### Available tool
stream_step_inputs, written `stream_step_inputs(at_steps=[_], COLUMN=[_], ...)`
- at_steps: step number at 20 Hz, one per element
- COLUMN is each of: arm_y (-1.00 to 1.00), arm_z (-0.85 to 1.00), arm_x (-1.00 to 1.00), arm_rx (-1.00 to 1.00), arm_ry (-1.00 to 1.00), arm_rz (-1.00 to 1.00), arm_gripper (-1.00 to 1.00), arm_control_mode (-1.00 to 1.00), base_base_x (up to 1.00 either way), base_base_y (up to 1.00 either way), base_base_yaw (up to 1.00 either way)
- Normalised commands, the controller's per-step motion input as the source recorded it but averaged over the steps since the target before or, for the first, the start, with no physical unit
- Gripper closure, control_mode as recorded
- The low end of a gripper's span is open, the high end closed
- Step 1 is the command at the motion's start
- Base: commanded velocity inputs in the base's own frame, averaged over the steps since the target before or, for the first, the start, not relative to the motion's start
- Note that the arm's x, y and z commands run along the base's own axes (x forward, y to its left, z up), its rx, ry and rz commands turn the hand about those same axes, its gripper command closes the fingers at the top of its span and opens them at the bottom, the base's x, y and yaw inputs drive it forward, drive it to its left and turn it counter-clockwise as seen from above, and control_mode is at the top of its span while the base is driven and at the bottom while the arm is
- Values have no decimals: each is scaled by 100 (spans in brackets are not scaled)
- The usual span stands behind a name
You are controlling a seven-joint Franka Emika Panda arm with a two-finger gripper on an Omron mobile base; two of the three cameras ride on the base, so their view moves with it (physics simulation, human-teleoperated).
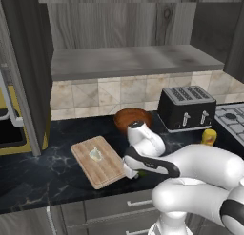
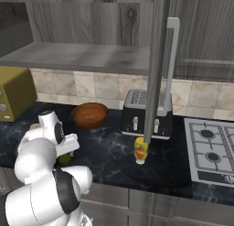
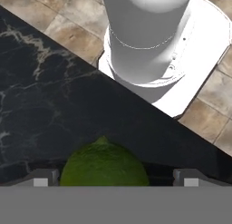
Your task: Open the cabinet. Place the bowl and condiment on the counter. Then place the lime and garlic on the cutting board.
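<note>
The pincer (image 3: 113, 177) stands wide open low over the black tabletop (image 1: 38, 167), its tips either side of the lime (image 3: 104, 162), just beside the cutting board (image 1: 97, 161) where the garlic (image 1: 96, 154) lies.

Landmark: the black four-slot toaster (image 1: 187, 107). Left of it, past a strip of clear counter, sits the glossy reddish-brown wooden bowl (image 1: 131, 118); bare black marble-look counter (image 1: 38, 170) lies further left.
</note>
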Motion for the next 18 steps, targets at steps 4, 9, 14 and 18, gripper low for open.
stream_step_inputs(at_steps=[4,9,14,18], arm_y=[-6,-13,-22,-19], arm_z=[-26,-28,-26,-21], arm_x=[0,0,0,-1], arm_rx=[0,0,0,0], arm_ry=[0,0,0,0], arm_rz=[6,6,5,5], arm_gripper=[-100,-100,-100,100], arm_control_mode=[-100,-100,-100,-100], base_base_x=[0,0,0,0], base_base_y=[0,0,0,0], base_base_yaw=[0,0,0,0])
